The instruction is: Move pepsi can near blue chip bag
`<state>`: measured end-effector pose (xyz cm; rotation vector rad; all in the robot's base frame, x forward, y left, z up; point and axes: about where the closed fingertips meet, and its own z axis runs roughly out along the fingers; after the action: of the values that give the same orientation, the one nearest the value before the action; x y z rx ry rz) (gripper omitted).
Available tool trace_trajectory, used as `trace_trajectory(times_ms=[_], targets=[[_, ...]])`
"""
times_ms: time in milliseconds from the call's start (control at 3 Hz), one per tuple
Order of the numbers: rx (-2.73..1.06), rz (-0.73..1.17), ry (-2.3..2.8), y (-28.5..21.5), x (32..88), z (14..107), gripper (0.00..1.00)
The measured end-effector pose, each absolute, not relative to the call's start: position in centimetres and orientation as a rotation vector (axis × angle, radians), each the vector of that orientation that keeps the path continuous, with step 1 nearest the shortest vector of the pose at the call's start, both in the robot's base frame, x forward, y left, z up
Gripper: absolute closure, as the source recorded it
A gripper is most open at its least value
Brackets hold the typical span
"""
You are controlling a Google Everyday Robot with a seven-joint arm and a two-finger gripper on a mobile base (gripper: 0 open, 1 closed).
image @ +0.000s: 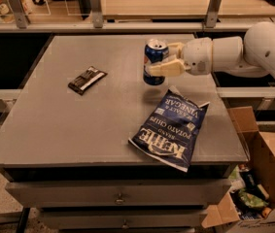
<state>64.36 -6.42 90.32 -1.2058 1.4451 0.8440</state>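
three things sit within the grey table (78, 130) top's bounds: a can, a bag and a small bar. the pepsi can (154, 62) is upright toward the back right of the surface, silver top showing and its round logo facing left, and it is clamped in the gripper (160, 58), which reaches in from the right on a white arm (244, 52). one pale finger (163, 68) presses across the near side of the can and the other shows behind it, so the pincer is closed tight on the can's body. the can's base hangs above the tabletop. the blue chip bag (170, 129) lies flat just in front of the can, toward the right front corner of the table, crinkled, with white "kettle" lettering reading upside down; its top edge is near the can's base but apart from it. a flat black wrapped bar (87, 79) lies well to the left of the can, turned at an angle. below the tabletop are drawer fronts (120, 198), and an open cardboard box (268, 144) with clutter inside stands on the floor at the right.
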Motion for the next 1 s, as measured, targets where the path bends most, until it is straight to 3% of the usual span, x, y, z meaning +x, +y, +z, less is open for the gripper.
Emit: trace_trajectory(times_ms=[333,667,1000], targets=[[-1.253,0.908,1.423,-5.6,61.5,89.3,1.0],[-1.293,0.957,1.407,-4.8,58.9,88.8,0.84],[-1.338,0.986,1.396,-3.9,57.0,88.4,0.61]])
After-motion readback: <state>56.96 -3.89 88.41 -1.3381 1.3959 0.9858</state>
